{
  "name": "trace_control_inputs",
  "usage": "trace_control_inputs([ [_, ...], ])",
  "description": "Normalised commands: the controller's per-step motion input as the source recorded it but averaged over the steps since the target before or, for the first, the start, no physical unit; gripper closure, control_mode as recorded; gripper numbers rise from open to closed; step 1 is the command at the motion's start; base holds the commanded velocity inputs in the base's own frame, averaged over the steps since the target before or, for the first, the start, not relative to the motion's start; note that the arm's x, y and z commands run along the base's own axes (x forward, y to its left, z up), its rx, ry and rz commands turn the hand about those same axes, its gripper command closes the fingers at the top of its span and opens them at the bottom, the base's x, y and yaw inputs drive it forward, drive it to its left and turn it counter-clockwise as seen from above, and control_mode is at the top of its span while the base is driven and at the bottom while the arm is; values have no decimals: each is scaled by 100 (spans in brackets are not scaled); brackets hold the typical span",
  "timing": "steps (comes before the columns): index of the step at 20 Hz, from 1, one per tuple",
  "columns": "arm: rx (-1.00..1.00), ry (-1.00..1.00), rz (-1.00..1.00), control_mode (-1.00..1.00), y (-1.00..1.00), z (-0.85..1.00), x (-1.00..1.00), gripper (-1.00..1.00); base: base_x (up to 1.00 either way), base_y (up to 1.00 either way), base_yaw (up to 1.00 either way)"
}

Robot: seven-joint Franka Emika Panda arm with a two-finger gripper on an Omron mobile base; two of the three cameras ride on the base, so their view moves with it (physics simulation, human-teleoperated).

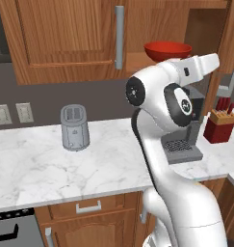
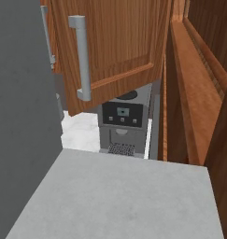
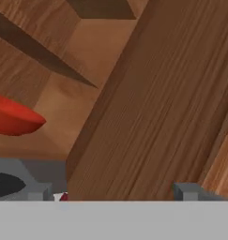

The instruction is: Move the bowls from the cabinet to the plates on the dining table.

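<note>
A glossy red bowl [image 1: 167, 49] sits on the lower shelf of the open wooden cabinet [image 1: 65, 43], just above my arm's wrist [image 1: 201, 66]. In the hand view the red bowl [image 3: 12, 117] lies at the left on the shelf. A swung-out cabinet door [image 3: 148, 108] stands edge-on across the middle of that view. My gripper [image 3: 113, 193] is open, its fingertips [image 3: 188, 190] far apart with nothing between them, below and to the right of the bowl. The plates and the dining table are out of view.
On the marble counter [image 1: 51, 169] stand a grey toaster [image 1: 75, 128], a coffee machine [image 1: 183, 142] under the cabinet and a red knife block [image 1: 219, 126]. The open door with its grey bar handle [image 2: 82, 60] hangs over the coffee machine [image 2: 122, 126].
</note>
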Motion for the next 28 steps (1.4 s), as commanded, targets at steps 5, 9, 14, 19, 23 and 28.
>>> trace_control_inputs([
  [5,3,5,-20,-100,-23,0,43,-100,0,0,0],
  [9,2,5,-19,-100,-27,0,47,-100,0,0,0],
  [14,2,4,-18,-100,-26,0,42,-100,0,0,0],
  [19,2,1,-16,-100,-33,0,19,-100,0,0,0],
  [23,2,1,-15,-100,-41,0,5,-100,0,0,0],
  [28,1,0,-13,-100,-48,0,-22,-100,0,0,0],
])
